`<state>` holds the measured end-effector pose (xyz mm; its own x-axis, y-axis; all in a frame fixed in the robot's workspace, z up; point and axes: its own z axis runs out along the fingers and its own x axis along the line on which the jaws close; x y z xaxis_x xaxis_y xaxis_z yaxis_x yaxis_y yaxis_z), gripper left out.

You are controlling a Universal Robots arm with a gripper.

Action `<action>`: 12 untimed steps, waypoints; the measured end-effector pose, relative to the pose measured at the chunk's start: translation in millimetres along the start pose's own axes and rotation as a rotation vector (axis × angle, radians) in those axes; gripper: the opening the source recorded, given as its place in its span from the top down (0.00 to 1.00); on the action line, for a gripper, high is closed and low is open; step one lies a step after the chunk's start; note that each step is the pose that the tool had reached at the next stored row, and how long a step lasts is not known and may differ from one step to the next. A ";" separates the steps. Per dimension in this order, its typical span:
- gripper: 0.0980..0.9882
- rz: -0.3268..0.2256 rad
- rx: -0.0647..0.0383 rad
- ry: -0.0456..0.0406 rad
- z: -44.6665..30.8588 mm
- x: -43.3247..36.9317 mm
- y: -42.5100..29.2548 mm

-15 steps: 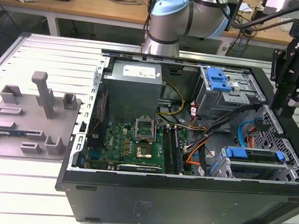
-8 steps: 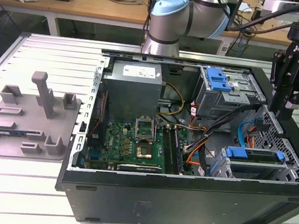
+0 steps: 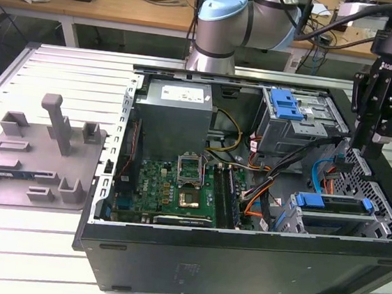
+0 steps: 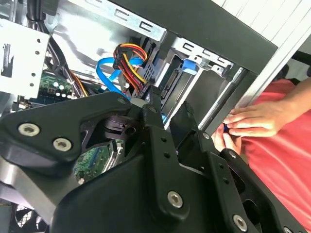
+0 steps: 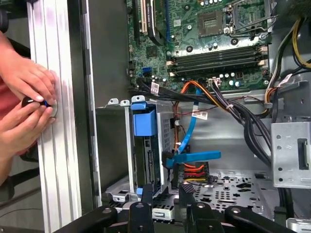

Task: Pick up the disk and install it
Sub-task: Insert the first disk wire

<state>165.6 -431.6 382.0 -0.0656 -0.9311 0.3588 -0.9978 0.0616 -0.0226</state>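
Note:
The disk [image 3: 335,206], a silver drive in a blue plastic bracket, sits in the drive cage at the front corner of the open computer case, on the exterior view's right. In the first wrist view the disk [image 5: 145,162] shows edge-on inside the cage, its blue bracket tab [image 5: 144,121] at the end. My gripper [image 3: 375,148] hangs above the case's right wall, up and to the right of the disk and clear of it. The gripper [image 5: 167,196] is open with nothing between its fingers.
A person's hands [image 5: 26,99] hold a small object at the aluminium table rail just outside the case wall; the hands [image 4: 252,121] also appear in the second wrist view. Blue and orange cables [image 5: 192,158] run beside the cage. A second cage with a blue latch [image 3: 287,104] sits further back. A grey fixture plate [image 3: 38,151] lies at the left.

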 end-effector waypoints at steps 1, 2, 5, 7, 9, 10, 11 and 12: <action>0.71 0.000 0.001 0.0058 -0.1 -2.8 0.2; 0.71 0.001 0.002 0.0198 0.3 -4.3 0.4; 0.71 0.000 0.003 0.0306 0.7 -4.6 0.5; 0.71 -0.001 0.004 0.0332 0.6 -5.1 0.4; 0.71 -0.006 0.006 0.0367 0.7 -9.0 0.3; 0.71 -0.012 0.010 0.0373 0.9 -13.4 0.6; 0.71 -0.018 0.015 0.0371 0.8 -17.9 0.8; 0.71 -0.015 0.022 0.0368 1.4 -19.2 1.0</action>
<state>165.8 -414.2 373.8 -0.0507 -0.9180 0.3933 -0.9985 0.0392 -0.0372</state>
